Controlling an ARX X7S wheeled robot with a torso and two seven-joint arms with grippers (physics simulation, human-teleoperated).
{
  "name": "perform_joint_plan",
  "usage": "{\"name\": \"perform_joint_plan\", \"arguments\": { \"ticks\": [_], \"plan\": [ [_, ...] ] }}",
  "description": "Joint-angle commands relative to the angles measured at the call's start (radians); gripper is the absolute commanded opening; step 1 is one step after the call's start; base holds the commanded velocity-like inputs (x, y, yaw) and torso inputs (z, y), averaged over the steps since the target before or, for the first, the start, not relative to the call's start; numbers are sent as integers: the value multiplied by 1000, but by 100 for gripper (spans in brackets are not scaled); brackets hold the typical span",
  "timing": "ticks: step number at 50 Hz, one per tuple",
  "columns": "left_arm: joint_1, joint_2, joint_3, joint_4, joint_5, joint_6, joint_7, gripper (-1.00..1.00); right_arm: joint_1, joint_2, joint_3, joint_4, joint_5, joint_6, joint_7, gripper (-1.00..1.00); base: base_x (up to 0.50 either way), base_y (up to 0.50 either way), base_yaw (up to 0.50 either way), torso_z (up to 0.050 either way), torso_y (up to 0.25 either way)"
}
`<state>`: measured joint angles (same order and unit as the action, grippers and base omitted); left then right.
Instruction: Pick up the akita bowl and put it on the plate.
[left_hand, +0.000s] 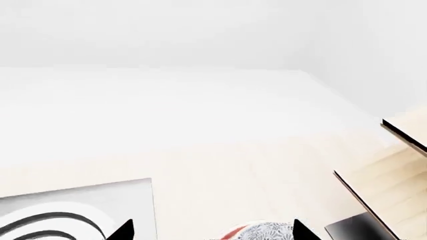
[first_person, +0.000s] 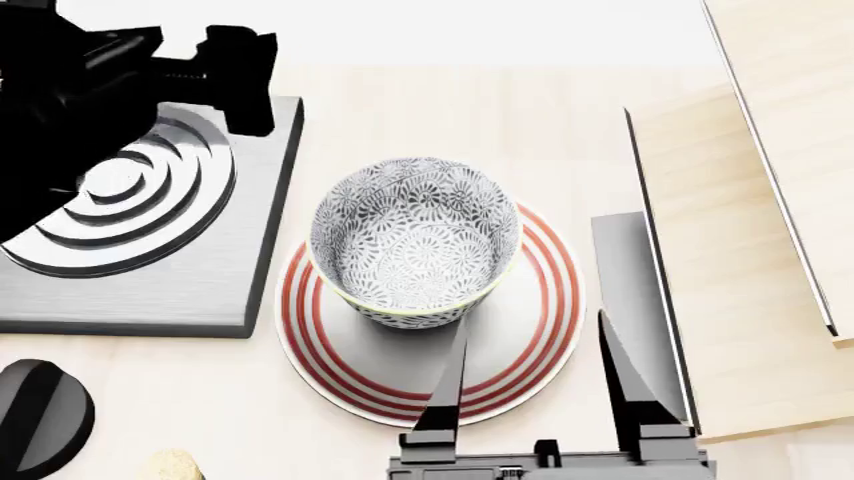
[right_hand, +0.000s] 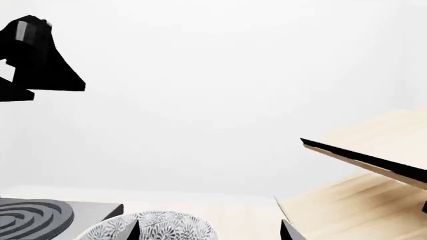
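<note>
The akita bowl (first_person: 414, 240), white with a dense grey-black floral pattern, stands upright on the plate (first_person: 534, 340), a flat white plate with thin red rings. My right gripper (first_person: 534, 320) reaches in from the near edge, open and holding nothing. Its left finger (first_person: 451, 380) lies over the plate just short of the bowl's near wall. In the right wrist view the bowl (right_hand: 163, 225) shows beside the open right gripper (right_hand: 210, 231). My left gripper (left_hand: 213, 232) is open and empty; its arm (first_person: 80, 90) hangs over the burner. The bowl (left_hand: 270, 232) shows low in the left wrist view.
A square grey burner (first_person: 134, 230) with concentric rings lies left of the plate. A black knob (first_person: 40, 415) sits at the near left. Light wooden shelving (first_person: 747, 250) with a dark upright panel (first_person: 634, 290) stands close on the plate's right.
</note>
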<state>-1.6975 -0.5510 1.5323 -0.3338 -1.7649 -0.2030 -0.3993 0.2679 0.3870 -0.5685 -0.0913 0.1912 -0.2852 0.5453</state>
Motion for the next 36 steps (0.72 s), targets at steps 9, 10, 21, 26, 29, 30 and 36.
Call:
{"name": "perform_joint_plan", "arguments": {
  "ticks": [9, 10, 21, 26, 29, 30, 36],
  "plan": [
    [20, -408, -53, 579, 131, 151, -252, 100, 13, 95, 67, -314, -32, 179, 80, 100, 0, 0, 0, 0, 0],
    [21, -408, -53, 580, 131, 151, -253, 100, 13, 95, 67, -315, -32, 180, 80, 100, 0, 0, 0, 0, 0],
    [221, -670, -23, 888, 416, 393, -416, 100, 24, 155, 113, -538, -61, 309, 123, 100, 0, 0, 0, 0, 0],
    [303, -735, -1, 933, 558, 486, -517, 100, 32, 178, 140, -626, -60, 367, 140, 100, 0, 0, 0, 0, 0],
    [334, -766, 6, 966, 678, 510, -613, 100, 20, 195, 155, -677, -65, 381, 151, 100, 0, 0, 0, 0, 0],
    [343, -777, 7, 979, 699, 523, -634, 100, 19, 198, 158, -683, -67, 382, 152, 100, 0, 0, 0, 0, 0],
    [368, -856, 9, 1101, 855, 546, -743, 100, -7, 227, 187, -761, -83, 398, 173, 100, 0, 0, 0, 0, 0]
  ]
}}
